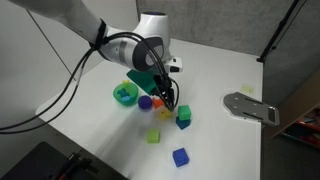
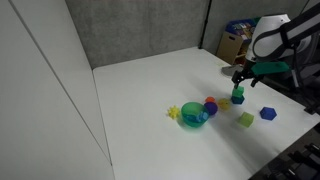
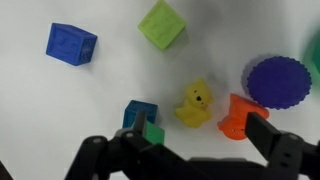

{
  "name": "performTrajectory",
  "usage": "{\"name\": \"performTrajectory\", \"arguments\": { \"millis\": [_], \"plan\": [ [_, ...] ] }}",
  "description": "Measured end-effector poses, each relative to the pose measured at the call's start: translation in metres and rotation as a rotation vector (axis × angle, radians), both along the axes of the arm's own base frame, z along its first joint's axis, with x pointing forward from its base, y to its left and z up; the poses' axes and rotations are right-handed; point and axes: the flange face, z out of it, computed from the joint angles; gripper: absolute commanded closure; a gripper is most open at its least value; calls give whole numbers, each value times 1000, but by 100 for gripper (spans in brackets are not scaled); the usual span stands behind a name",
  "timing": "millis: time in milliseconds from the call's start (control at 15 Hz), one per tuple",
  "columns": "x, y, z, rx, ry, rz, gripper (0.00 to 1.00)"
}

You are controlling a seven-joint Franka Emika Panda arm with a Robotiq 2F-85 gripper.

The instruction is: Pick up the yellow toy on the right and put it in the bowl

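Yellow toy (image 3: 196, 104) is too small to confirm in an exterior view, where my gripper (image 1: 170, 100) hangs over the toy cluster beside the bowl (image 1: 125, 94), with a lime cube (image 1: 154, 136) and a blue cube (image 1: 180, 157) lying apart. In an exterior view the gripper (image 2: 243, 79) is above a green-topped stack (image 2: 238, 97), with the bowl (image 2: 193, 116) near. Wrist view alone shows the toy clearly, on the table between a teal block (image 3: 138, 112) and an orange toy (image 3: 237, 114), purple disc (image 3: 279, 80) just past; my fingers (image 3: 268, 132) are spread wide, holding nothing.
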Motion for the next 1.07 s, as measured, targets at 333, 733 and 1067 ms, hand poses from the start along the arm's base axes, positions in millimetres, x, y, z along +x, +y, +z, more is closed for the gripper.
{"name": "performTrajectory", "arguments": {
  "millis": [333,733,1067],
  "plan": [
    [9,-2,-34,13,7,-15,0],
    [25,-5,-65,29,20,-33,0],
    [36,-5,-102,28,46,-38,0]
  ]
}}
